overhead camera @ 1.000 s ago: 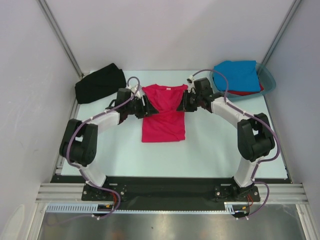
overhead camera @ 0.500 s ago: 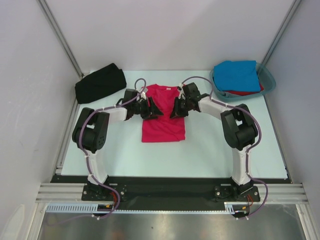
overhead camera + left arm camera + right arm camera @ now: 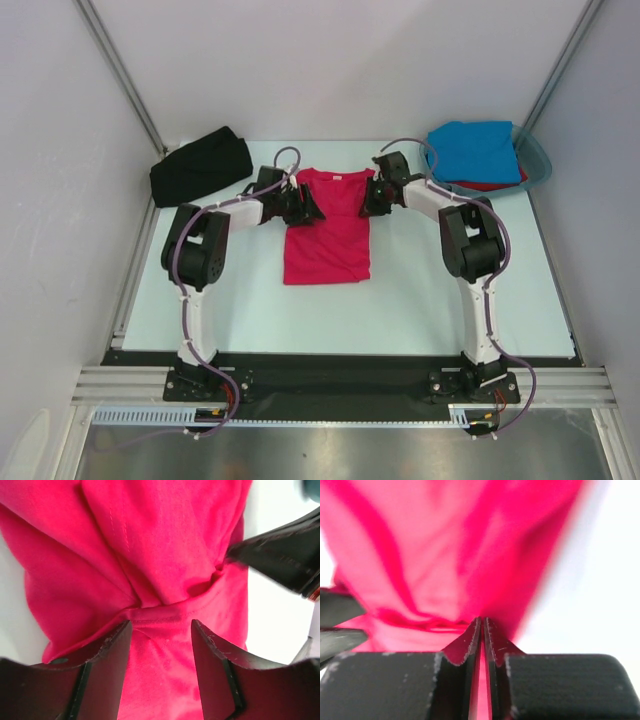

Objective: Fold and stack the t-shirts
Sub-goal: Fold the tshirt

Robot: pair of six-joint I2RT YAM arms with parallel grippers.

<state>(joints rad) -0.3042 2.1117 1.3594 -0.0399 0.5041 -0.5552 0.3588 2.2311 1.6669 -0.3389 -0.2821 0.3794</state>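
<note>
Top external; tub [image 3: 538, 166]: blue tee [image 3: 474, 150]; left claw [image 3: 316, 211] wide; right claw [image 3: 364, 207] pinching pink tee [image 3: 327, 248].

A translucent teal tub [image 3: 537, 160] sits on the pale table [image 3: 430, 300]; far right corner.

Left arm [image 3: 192, 305], right arm [image 3: 478, 318]: white link shells, bulky black joint housings. A mauve cable [image 3: 285, 152] runs along each arm in loose loops. Both arms are bolted to a black base plate [image 3: 330, 385]. Left gripper [image 3: 160, 625], right gripper [image 3: 481, 621]: matte black fingers [image 3: 107, 675], wedge-tipped, edges scuffed pale grey.
</note>
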